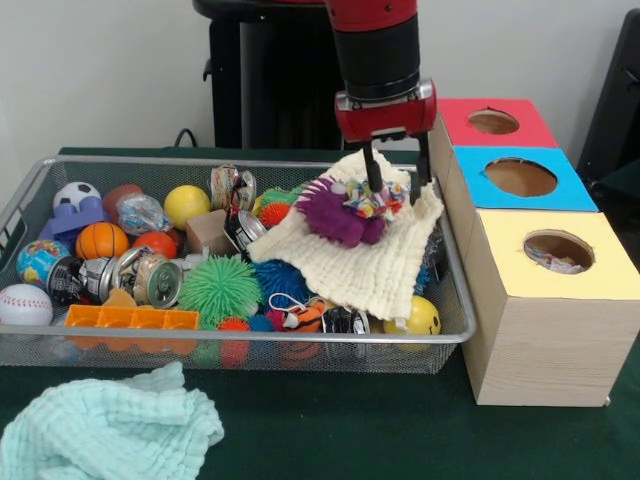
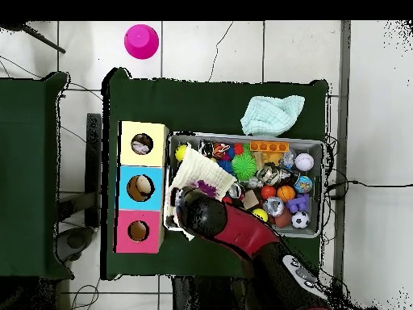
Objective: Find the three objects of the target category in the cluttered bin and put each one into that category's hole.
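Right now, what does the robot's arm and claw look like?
The arm is a thick round column, red at the top with a black band below. It ends in a red wrist block carrying the claw, two thin dark fingers. Some white markings show.

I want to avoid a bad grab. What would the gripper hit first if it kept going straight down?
Most likely the purple plush toy lying on the cream cloth. The gripper points down, open, at the toy's colourful end, though depth is hard to judge.

Three holed boxes [image 1: 540, 250], two cloths [image 1: 100, 430], perhaps six crushed cans [image 1: 150, 278].
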